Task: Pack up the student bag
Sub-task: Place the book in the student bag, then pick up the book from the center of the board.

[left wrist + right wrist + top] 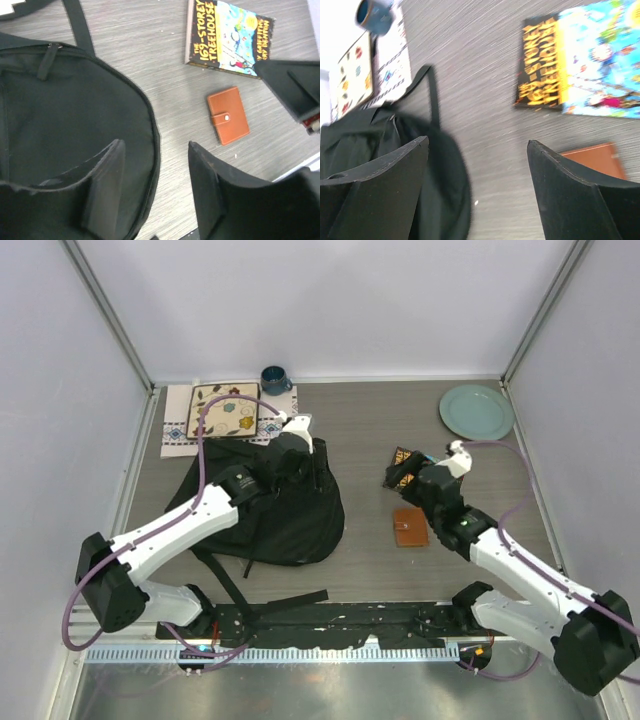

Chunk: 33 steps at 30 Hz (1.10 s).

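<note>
The student bag [270,505] lies on the left half of the table [380,410]. The left gripper [155,145] hangs over its right side, fingers apart. The right gripper [477,142], fingers apart too, is by the book [580,80].

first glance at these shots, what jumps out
The big black student bag sprawls left of centre on the table, with the open left pincer hovering over its edge. To its right lie a bright Treehouse book and a small brown wallet, close to the open right pincer. A pale green plate sits at the far right.
</note>
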Tool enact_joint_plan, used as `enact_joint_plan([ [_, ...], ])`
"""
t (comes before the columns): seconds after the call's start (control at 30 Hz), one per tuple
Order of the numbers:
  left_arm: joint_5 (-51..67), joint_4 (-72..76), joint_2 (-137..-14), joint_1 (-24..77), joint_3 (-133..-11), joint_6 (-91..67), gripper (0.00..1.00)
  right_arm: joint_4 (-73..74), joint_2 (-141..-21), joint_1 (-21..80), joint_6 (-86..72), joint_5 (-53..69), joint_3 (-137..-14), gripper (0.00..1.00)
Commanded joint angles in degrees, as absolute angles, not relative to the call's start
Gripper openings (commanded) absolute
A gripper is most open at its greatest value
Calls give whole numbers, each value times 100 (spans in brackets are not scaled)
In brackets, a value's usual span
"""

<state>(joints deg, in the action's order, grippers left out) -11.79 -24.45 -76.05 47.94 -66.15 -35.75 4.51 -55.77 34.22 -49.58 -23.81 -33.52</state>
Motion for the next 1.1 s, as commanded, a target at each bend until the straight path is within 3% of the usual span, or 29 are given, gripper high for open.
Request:
enact_joint_plan([
  [0.0,-809,-1934,-7620,4834,-6680,-3700,66,817,-5265,2220,-4588,-1926,-3226,86],
  [0.07,-870,-1934,-7611,4834,-6723,-3657,79,887,-5195,1830,-4483,-1539,-3208,86],
  [0.23,-896,-1951,-7725,4834,-6952,-3481,100,1011,-5150,820,-4403,-925,-3252,88],
  [0.47,-432,-1802,-8735,4834,-8057,-3094,100,1142,-5387,-243,-4368,-458,-3375,91],
  [0.77,738,-1301,-11029,4799,-9720,-2909,100,809,-6572,-1176,-4070,359,-3674,93],
  [1.07,1274,-836,-12629,4623,-10590,-3277,100,71,-7680,-1573,-3903,993,-3744,93],
])
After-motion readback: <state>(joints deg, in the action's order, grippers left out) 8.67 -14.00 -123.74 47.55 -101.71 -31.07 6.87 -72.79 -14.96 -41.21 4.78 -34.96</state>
